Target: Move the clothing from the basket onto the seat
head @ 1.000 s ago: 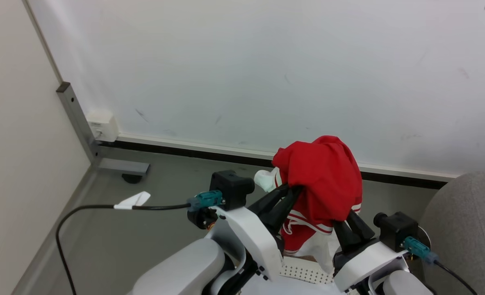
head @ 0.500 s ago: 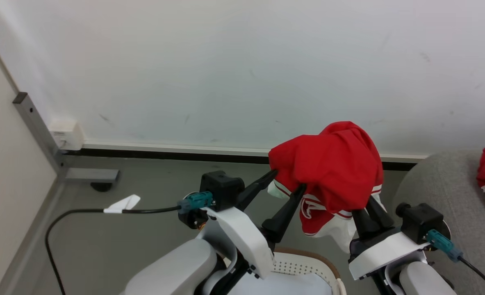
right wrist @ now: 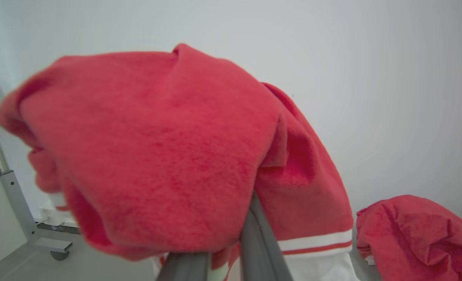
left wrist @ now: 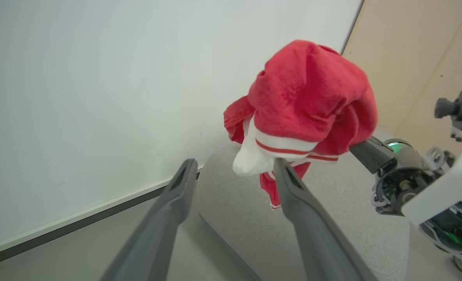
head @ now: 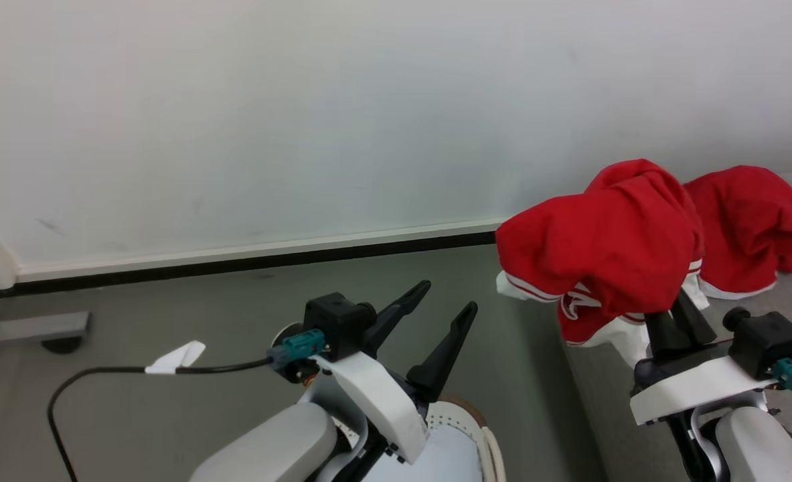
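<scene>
Entry: carry phase, garment up and out of the basket

- You have the clothing [head: 603, 254] bunched over the right gripper [head: 678, 320]. Its two fingers sit close together under the fabric, pinched on it (the fingertips themselves are buried, so the exact hold is not visible).
- The left gripper [head: 448, 296] is spread wide and holds nothing. In the head view it is apart from the cloth, above the basket [head: 489, 445].
- The bundle hangs in the air about over the near rounded edge of the seat [head: 600, 402], not resting on it. A second red garment [head: 744, 227] already lies further along the cushion.

Risks, as I judge them:
1. If you release here, the weight may fall on the rounded edge and the hanging white hem could drag the garment to the floor. Carry further in over the cushion first.
2. The fabric drapes over the fingers like a hood, so opening may not free it. It can cling and ride back with the arm.
3. Much of the bundle only lies loosely over the grip, so a fast swing could shed it early.
4. The right wrist camera is mostly blocked by red cloth, so judge the drop from the head view
</scene>
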Controlling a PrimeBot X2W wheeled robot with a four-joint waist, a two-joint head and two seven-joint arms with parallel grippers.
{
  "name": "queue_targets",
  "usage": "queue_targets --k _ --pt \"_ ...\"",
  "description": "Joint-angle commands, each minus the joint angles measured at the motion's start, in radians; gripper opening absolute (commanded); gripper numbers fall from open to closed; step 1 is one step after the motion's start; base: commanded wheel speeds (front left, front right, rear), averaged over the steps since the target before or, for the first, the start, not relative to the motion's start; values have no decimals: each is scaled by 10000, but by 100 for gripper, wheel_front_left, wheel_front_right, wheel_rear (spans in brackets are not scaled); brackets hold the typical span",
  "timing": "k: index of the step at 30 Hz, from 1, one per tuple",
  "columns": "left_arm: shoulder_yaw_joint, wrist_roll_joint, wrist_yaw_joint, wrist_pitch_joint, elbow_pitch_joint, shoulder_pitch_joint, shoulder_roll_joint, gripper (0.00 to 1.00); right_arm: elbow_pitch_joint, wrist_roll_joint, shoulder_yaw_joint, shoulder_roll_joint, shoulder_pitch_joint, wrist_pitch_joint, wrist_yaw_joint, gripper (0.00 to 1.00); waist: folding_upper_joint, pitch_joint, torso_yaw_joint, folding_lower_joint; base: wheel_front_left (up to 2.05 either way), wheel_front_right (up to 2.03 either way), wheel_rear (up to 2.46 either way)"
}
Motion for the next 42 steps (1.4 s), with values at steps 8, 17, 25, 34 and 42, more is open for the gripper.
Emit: queue_targets --k 8,17,25,34,42 --pt "5 437 29 -280 -212 27 283 100 -906 -339 -955 -87 492 168 -23 0 -1 618 -1573 -1 0 0 0" --pt "-79 546 -141 -464 -297 161 414 100 -1608 -497 -1425 138 932 352 -23 0 -1 865 -2581 -1 0 0 0" --pt "-203 634 -186 -526 -206 192 323 100 -1776 -520 -1524 198 1057 393 -23 0 -1 909 -2910 -1 0 0 0" --pt "-265 692 -282 -528 -225 -15 304 100 -1872 -495 -1849 31 889 441 -23 0 -1 1112 -2661 -1 0 0 0" --pt "-93 805 -334 -373 -504 -491 653 100 -2223 -526 -2678 -455 178 843 -23 0 -1 1898 -2214 -1 0 0 0"
